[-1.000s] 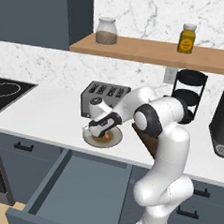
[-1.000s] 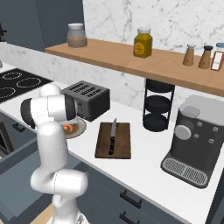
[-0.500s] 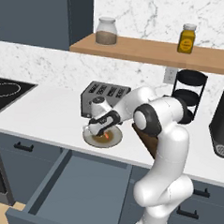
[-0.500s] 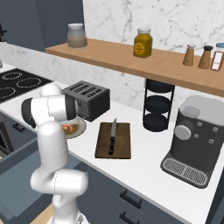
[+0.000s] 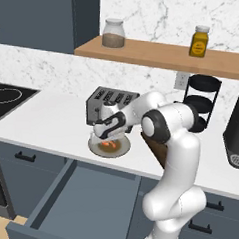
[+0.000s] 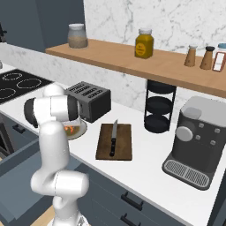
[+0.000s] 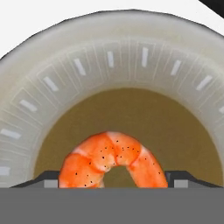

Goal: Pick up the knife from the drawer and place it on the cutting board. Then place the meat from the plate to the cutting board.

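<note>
While the gripper (image 5: 106, 138) hangs low over the plate (image 5: 93, 148), jaws spread wide, its fingertips are mostly cut off.
Meat (image 7: 113, 160) sits right between them, ungripped; arm's elbow bent, reaching down.

The knife (image 6: 114, 137), black-handled with a thin silver blade, lies flat along the middle of the dark brown cutting board (image 6: 125, 149), blade toward the board's back edge. The board sits on the counter near its front edge. The curled orange-red meat (image 7: 114, 159) rests on the brownish centre of the round grey-beige plate (image 7: 131, 57). The wide grey-blue drawer (image 5: 81, 199) stands pulled out below the counter's front edge
</note>
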Controlling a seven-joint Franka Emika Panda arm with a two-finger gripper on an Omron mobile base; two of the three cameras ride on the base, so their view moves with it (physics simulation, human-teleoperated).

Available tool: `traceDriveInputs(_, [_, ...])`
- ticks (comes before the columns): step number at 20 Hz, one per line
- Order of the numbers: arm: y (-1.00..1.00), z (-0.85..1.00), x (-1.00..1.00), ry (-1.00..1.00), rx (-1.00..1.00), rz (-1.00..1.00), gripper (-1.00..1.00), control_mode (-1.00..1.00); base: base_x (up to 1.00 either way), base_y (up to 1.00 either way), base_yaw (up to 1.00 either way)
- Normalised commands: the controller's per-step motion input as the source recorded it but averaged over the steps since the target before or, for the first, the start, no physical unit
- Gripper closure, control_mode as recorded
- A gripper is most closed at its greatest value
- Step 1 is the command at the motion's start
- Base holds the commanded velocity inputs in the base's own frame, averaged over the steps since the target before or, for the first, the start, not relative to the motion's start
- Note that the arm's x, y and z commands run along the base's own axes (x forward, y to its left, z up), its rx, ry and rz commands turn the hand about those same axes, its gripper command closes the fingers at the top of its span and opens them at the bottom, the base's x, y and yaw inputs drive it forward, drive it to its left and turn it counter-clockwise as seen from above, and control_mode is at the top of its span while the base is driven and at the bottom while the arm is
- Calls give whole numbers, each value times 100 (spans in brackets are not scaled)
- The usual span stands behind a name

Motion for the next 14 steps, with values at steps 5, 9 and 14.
traceDriveInputs(5, [0,-34,-13,7,1,4,100,-100,0,0,0])
traceDriveInputs(9, [4,-1,-72,-5,0,11,100,-100,0,0,0])
traceDriveInputs(14, [0,20,-53,-16,0,9,100,-100,0,0,0])
